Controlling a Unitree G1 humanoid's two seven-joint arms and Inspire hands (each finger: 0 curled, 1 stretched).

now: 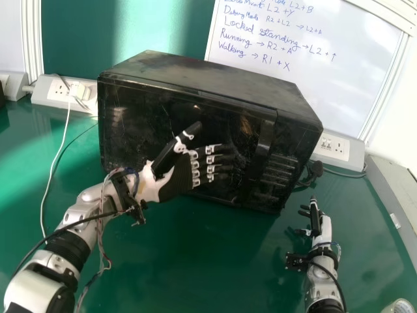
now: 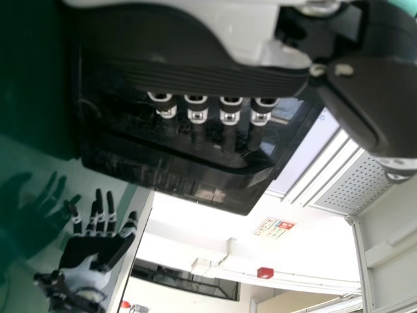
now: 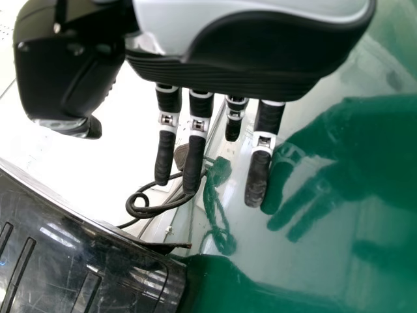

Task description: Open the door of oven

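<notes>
The black oven [image 1: 208,85] stands angled on the table in the head view, its door [image 1: 140,111] closed and its handle [image 1: 259,153] upright near the door's right side. My left hand [image 1: 176,179] is in front of the door, fingers extended toward the handle with a short gap left of it, thumb raised. In the left wrist view the left hand [image 2: 195,72] hangs over the oven front [image 2: 176,156]; whether it touches the door I cannot tell. My right hand [image 1: 316,218] is right of the oven, low over the table; in the right wrist view the right hand [image 3: 228,65] has its fingers straight, beside the oven's corner [image 3: 143,274].
Behind the oven are a whiteboard [image 1: 313,59] and socket boxes, one at left [image 1: 45,88] and one at right [image 1: 345,149]. A white cable [image 1: 57,153] runs down the left of the green table [image 1: 215,261]. A tape roll [image 1: 399,306] lies at the lower right.
</notes>
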